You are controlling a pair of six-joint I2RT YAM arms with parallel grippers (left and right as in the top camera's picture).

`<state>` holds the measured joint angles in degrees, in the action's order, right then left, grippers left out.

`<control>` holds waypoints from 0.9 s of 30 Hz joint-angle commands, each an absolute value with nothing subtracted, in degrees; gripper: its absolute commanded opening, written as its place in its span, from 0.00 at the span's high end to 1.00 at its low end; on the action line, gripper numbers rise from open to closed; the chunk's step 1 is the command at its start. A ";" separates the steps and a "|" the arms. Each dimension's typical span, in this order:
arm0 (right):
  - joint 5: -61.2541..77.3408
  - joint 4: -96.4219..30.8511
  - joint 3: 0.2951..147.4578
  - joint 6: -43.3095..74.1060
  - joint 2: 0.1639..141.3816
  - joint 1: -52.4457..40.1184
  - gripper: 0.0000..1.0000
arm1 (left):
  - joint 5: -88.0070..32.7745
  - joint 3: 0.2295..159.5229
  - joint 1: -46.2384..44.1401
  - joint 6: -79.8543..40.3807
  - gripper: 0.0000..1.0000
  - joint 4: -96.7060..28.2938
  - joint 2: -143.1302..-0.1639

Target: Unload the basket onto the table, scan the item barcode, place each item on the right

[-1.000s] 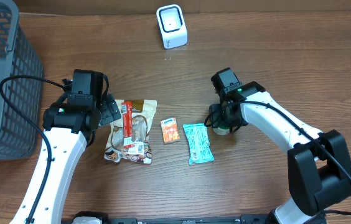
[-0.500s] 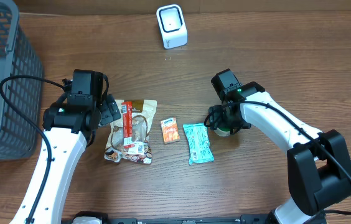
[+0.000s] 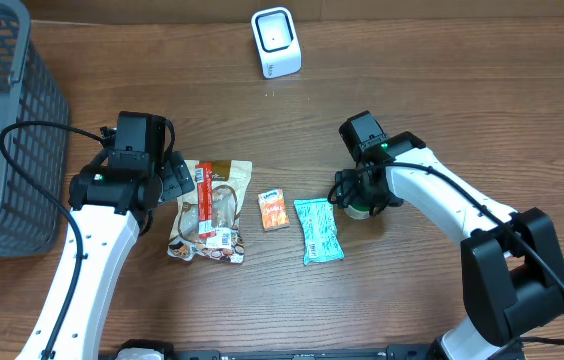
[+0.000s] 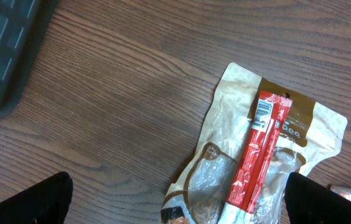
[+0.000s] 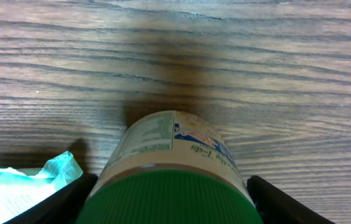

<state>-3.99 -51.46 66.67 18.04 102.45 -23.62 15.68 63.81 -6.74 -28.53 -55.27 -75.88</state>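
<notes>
right hand (image 5: 172,205) astride the green-lidded, paper-labelled jar (image 5: 169,140), which lies unmoved on the brown wooden worktop (image 5: 287,62) beside the teal wrapper (image 5: 14,186), grasp or release not discernible; left hand (image 4: 182,202) released and empty; barcode not yet presented to the white scanner (image 3: 275,42).

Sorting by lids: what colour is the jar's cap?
Green cap, best in the right wrist view.

Wooden table (image 3: 482,90) bears packets (image 3: 318,230), jar (image 5: 174,142) (green-lidded), scanner (image 3: 276,42), basket (image 3: 2,130).
</notes>
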 commanded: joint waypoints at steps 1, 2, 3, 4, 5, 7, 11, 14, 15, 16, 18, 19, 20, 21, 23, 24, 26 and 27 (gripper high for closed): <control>-4.25 -50.65 65.43 18.37 102.74 -23.49 0.23 | 16.47 64.75 -6.76 -28.32 0.00 -55.22 -75.64; -4.29 -50.39 65.23 18.37 102.74 -23.49 0.23 | 16.47 64.75 -6.76 -28.32 0.01 -55.22 -75.64; -4.45 -50.13 64.97 18.35 102.74 -23.49 0.23 | 16.47 64.75 -6.76 -28.32 0.01 -55.22 -75.64; -4.43 -49.82 64.71 18.17 102.74 -23.49 0.24 | 16.47 64.75 -6.76 -28.32 0.01 -55.24 -75.64; -4.45 -49.54 64.40 18.15 102.74 -23.49 0.24 | 16.47 64.75 -6.76 -28.32 0.01 -55.22 -75.64; -4.45 -49.36 64.10 18.17 102.74 -23.49 0.24 | 16.47 64.75 -6.76 -28.32 0.00 -55.22 -75.64; -4.43 -49.17 64.10 18.17 102.74 -23.49 0.28 | 16.47 64.75 -6.76 -28.32 0.00 -55.22 -75.64; -4.43 -48.93 64.10 18.17 102.74 -23.49 0.28 | 16.47 64.75 -6.76 -28.32 0.01 -55.24 -75.64; -4.43 -48.75 64.10 18.20 102.74 -23.49 0.29 | 16.47 64.75 -6.76 -28.32 0.00 -55.24 -75.64; -4.43 -48.71 64.10 18.22 102.74 -23.49 0.29 | 16.47 64.75 -6.76 -28.32 0.00 -55.22 -75.64; -4.40 -48.71 64.12 18.22 102.74 -23.49 0.30 | 16.47 64.75 -6.76 -28.32 0.00 -55.22 -75.64; -4.40 -48.71 64.14 18.22 102.74 -23.49 0.30 | 16.47 64.75 -6.76 -28.32 0.00 -55.22 -75.64; -4.40 -48.75 64.14 18.22 102.72 -23.49 0.31 | 16.47 64.75 -6.76 -28.32 0.00 -55.22 -75.64; -4.38 -48.95 64.25 18.22 102.72 -23.49 0.33 | 16.47 64.75 -6.76 -28.32 0.00 -55.22 -75.64; -4.38 -49.91 64.95 18.22 102.72 -23.49 0.38 | 16.47 64.75 -6.76 -28.32 0.00 -55.22 -75.64; -4.38 -50.50 65.45 18.22 102.72 -23.49 0.40 | 16.47 64.75 -6.76 -28.32 0.01 -55.24 -75.64; -4.36 -52.49 67.29 18.22 102.65 -23.49 0.50 | 16.47 64.75 -6.76 -28.32 0.00 -55.24 -75.64; -4.34 -53.36 68.16 18.20 102.59 -23.49 0.54 | 16.47 64.75 -6.76 -28.32 0.01 -55.22 -75.64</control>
